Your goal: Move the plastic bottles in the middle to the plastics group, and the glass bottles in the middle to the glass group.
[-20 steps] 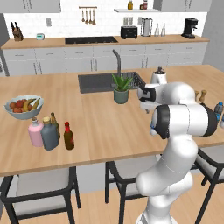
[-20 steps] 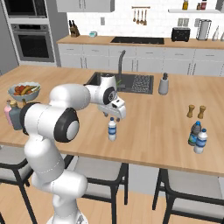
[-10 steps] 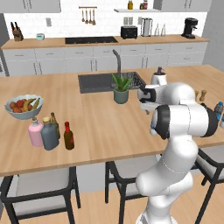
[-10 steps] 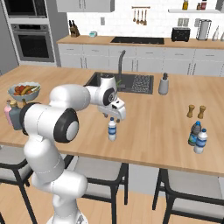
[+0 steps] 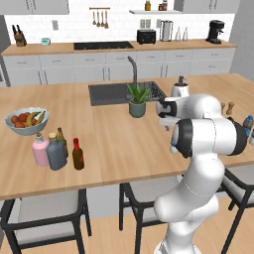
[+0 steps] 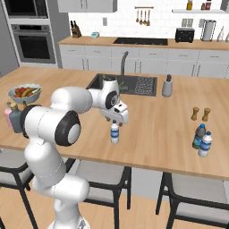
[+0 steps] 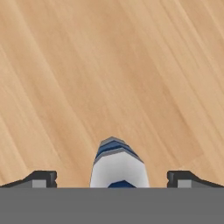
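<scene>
Hand view had the gripper point(image 7: 112, 178) jaws wide apart, straddling the small blue-capped plastic bottle point(image 7: 118, 164) without touching it, bottle upright on the wooden counter point(image 7: 109, 65) mid-island.

The plastic bottle point(image 6: 115, 132) stands upright on the wooden counter, alone near the front edge; it is small, clear-white, with a blue cap and blue label. In the hand view the plastic bottle point(image 7: 117, 165) shows from above, cap toward the lens. The plastics pair point(image 6: 201, 140), two small blue-labelled bottles with blue caps, stands well apart to the right, the two touching or nearly so. At the far left, by the pink bottle point(image 5: 40, 150) and olive-brown bottle point(image 5: 61, 139), stand the grey-blue corked bottle point(image 5: 56, 152) and the dark brown red-capped bottle point(image 5: 77, 155), all upright and close together.
</scene>
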### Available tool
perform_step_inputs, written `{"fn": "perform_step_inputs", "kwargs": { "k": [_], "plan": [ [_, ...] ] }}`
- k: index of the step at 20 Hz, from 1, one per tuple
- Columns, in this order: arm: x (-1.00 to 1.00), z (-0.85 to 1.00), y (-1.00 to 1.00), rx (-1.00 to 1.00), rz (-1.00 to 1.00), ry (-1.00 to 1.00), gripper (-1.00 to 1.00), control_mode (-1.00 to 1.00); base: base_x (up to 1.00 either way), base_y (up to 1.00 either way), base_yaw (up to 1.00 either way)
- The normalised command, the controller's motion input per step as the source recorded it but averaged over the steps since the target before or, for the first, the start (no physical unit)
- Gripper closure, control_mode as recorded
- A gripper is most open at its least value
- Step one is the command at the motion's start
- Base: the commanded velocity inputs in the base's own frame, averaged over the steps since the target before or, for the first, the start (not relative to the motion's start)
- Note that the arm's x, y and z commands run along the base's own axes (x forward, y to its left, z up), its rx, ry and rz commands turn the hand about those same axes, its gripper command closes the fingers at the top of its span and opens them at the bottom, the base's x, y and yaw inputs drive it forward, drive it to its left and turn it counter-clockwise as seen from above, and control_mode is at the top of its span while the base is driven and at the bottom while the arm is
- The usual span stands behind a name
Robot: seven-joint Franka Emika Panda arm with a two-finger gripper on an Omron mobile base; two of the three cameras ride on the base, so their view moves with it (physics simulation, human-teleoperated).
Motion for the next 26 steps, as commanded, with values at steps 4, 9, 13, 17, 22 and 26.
{"fn": "perform_step_inputs", "kwargs": {
  "k": [4,9,13,17,22,26],
  "plan": [
    [0.00,-0.09,0.00,0.00,0.00,0.00,-1.00,-1.00,0.00,0.00,0.00],
    [0.00,-0.16,0.00,0.00,0.00,0.00,-1.00,-1.00,0.00,0.00,0.00],
    [0.00,-0.18,0.00,0.00,0.00,0.00,-1.00,-1.00,0.00,0.00,0.00],
    [0.00,-0.12,0.00,0.00,0.00,0.00,1.00,-1.00,0.00,0.00,0.00],
    [0.00,-0.01,0.00,0.00,0.00,0.00,1.00,-1.00,0.00,0.00,0.00],
    [0.00,0.00,0.00,0.00,0.00,0.00,1.00,-1.00,0.00,0.00,0.00]
  ]
}}
